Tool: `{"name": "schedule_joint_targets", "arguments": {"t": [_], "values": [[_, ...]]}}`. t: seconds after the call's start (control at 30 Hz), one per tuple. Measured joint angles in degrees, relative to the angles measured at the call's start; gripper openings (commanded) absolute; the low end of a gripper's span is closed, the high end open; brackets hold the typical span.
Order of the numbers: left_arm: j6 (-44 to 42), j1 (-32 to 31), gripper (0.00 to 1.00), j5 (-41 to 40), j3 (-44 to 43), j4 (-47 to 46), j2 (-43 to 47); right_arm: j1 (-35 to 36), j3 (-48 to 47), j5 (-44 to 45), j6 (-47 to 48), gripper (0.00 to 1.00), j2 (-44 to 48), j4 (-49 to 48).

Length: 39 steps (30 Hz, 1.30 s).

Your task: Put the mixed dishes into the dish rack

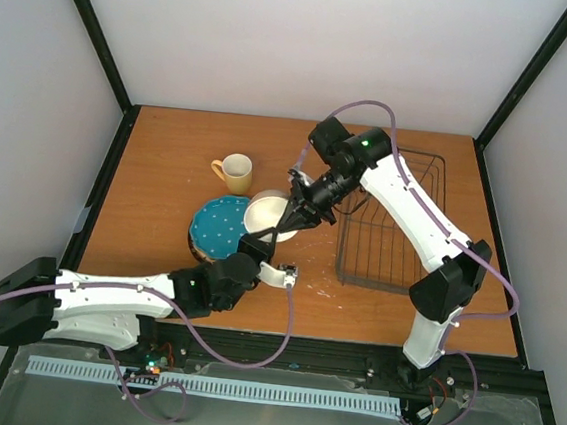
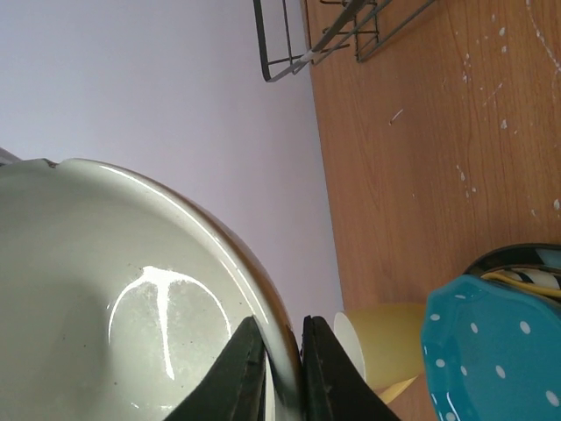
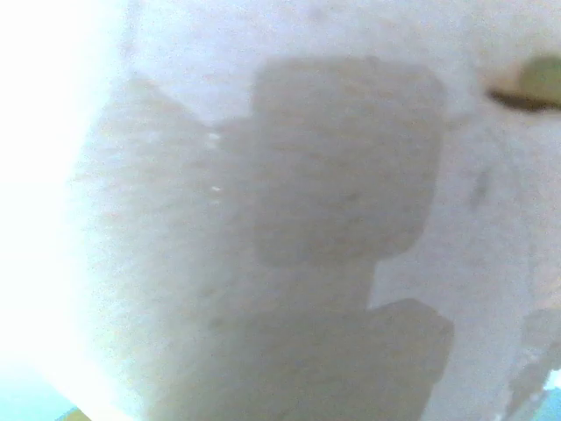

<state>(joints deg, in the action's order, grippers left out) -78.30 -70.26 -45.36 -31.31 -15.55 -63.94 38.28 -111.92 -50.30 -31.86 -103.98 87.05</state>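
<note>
Now glossy cream-white bowl, rim clamped in left hand; right hand closed at its edge.

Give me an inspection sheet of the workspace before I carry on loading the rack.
Surface: orange-brown wooden table, white specks near the rack.
Job's things: small cream-white bowl between both grippers; yellow handled mug upright; teal white-dotted round plate topping a stack, a black-striped edge showing beneath; dark grey wire dish rack, no dishes seen in it.
Clutter: nothing seen.
Grippers: left gripper shut on the bowl's rim; right gripper shut at the bowl's rim, grip unconfirmed.
Cables: purple cables loop off both arms.
Surroundings: pale walls, black frame posts.
</note>
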Motion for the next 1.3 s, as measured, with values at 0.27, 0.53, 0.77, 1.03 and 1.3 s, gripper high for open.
{"name": "schedule_joint_targets", "arguments": {"t": [0.27,0.53,0.77,1.03,1.3], "values": [[8.68,0.09,0.01,0.79,-3.13,5.86,0.74,-0.83,-3.1,0.37,2.08,0.03,0.0,-0.76],[16.87,0.33,0.01,1.38,-5.4,11.72,2.75,-3.45,-6.29,2.25,4.04,0.03,0.0,-0.85],[22.91,0.35,0.01,2.6,-5.97,15.89,3.5,-5.75,-9.6,4.24,5.77,0.03,-0.26,-0.98],[30.82,0.35,0.01,4.98,-8.22,21.59,5.62,-7.85,-10.88,6.78,7.74,0.03,-1.33,-1.03],[41.94,0.46,0.01,13.94,-13.35,26.08,9.77,-10.54,-18.34,12.28,9.81,0.03,-3.23,-0.96]]}}
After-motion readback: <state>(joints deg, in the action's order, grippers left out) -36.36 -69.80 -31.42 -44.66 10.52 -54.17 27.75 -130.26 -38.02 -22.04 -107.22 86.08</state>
